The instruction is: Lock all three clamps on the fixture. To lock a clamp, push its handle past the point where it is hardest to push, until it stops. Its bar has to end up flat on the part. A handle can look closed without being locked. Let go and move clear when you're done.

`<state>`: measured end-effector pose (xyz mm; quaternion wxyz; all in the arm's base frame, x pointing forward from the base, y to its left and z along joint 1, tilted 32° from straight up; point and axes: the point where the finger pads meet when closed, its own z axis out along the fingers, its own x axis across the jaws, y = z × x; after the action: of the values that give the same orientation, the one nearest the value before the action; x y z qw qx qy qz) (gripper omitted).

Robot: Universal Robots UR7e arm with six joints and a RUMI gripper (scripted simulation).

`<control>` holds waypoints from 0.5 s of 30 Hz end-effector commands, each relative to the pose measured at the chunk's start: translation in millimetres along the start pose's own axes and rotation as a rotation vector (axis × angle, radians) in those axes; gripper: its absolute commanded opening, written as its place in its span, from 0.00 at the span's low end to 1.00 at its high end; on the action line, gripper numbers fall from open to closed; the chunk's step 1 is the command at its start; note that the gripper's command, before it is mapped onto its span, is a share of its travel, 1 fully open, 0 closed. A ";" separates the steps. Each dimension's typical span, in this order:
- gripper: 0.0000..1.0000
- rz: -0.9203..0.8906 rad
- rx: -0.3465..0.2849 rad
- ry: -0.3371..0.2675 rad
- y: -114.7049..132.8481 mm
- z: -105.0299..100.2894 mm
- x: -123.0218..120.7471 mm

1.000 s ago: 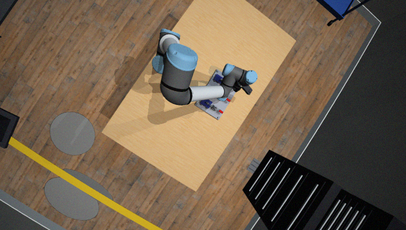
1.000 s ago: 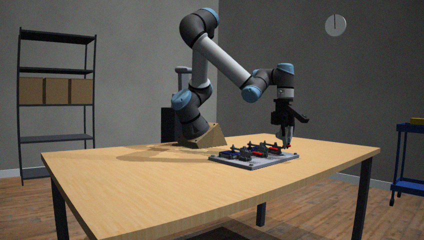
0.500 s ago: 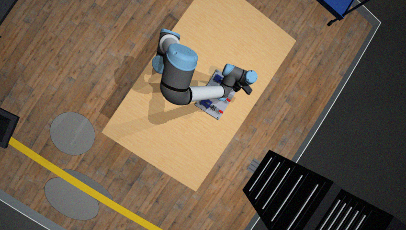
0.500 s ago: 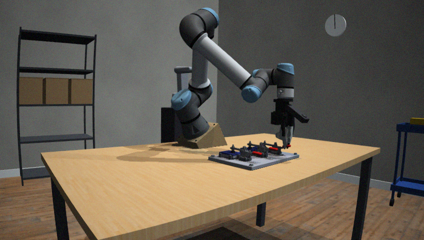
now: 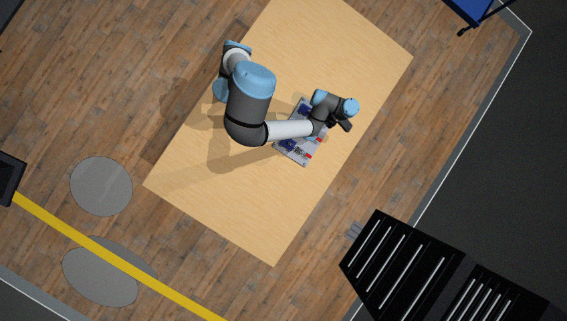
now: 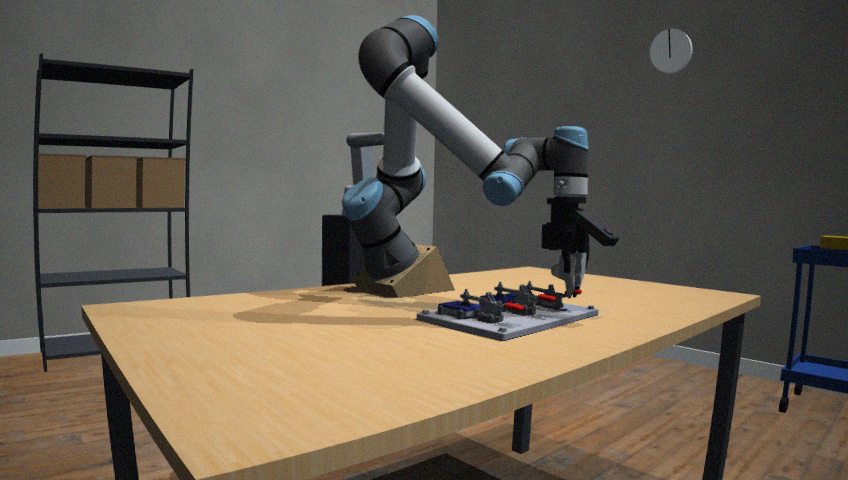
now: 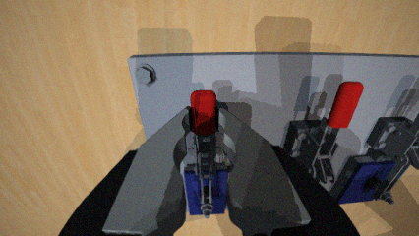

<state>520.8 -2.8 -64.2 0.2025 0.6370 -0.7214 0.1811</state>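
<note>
Here the pincer (image 7: 204, 140) is clamped narrowly around the red-tipped clamp handle (image 7: 203, 112).

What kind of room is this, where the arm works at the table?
Probably a workshop or small factory cell. A metal shelf rack with cardboard boxes stands by the wall, a black drawer cabinet and a blue cart stand near the table, and a yellow line marks the wood floor.

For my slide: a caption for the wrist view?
Pincer shut on a red clamp handle on the fixture.
</note>
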 end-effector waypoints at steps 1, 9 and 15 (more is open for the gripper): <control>0.00 -0.001 -0.002 0.001 -1.0 3.1 -0.1; 0.00 -0.001 -0.003 0.001 -1.1 4.1 -0.1; 0.00 0.000 0.000 0.000 -1.3 2.4 -0.1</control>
<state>521.8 -4.1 -66.1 0.2027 0.6370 -0.7213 0.1812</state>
